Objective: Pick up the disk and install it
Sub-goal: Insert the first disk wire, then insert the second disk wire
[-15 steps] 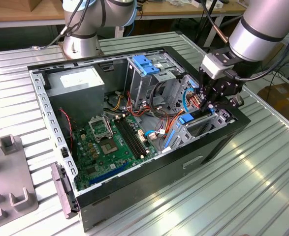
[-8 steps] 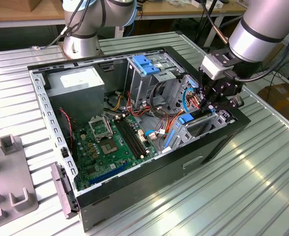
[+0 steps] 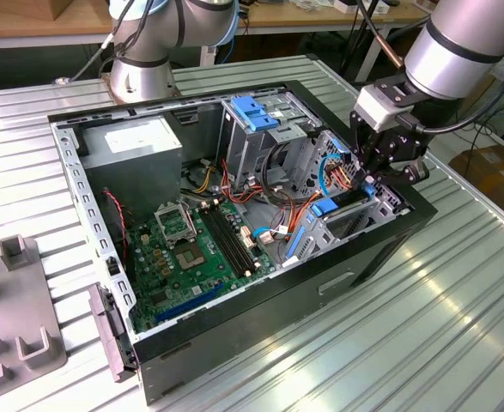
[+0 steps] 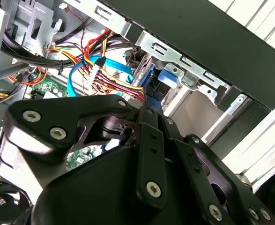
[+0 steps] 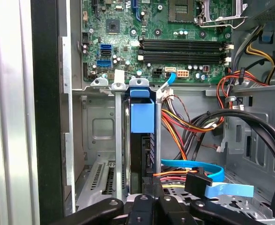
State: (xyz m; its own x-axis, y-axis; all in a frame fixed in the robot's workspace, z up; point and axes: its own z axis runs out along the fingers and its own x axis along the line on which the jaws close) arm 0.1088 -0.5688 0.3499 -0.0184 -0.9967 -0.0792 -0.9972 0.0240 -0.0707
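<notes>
An open computer case [image 3: 380,249] lies on its side on a ribbed metal table [image 3: 458,326], with the green motherboard [image 3: 196,253] spread across its floor, well away from the pincer. The power supply [image 3: 140,154] sits in the far corner, farther off again. A metal drive cage [image 3: 260,137] topped by a blue latch [image 3: 253,113] stands between that corner and the pincer.

The pincer [image 3: 373,178] hangs over the case's front edge, directly above the drive bay [image 3: 342,219]. The disk [image 5: 142,117] stands on edge in that bay, just below the fingertips: a thin grey-metal slab edged in bright blue plastic, with a broad blue tab at its end in the first wrist view. In the second wrist view the disk [image 4: 151,86] shows as a narrow blue strip running from the black fingers [image 4: 149,140] down into the slot.

The fingers stand close together at the disk's upper edge, but the linkage covers the tips in both wrist views, so I cannot tell whether they grip it. How deep the disk sits is also hidden by the bay walls.

Red, yellow and orange wires [image 4: 104,70] and a flat blue cable [image 5: 207,171] lie just beside the pincer. The first wrist view shows the memory slots [image 5: 184,49] beyond the bay; the exterior view shows a grey fixture [image 3: 15,309] on the table, far off.
</notes>
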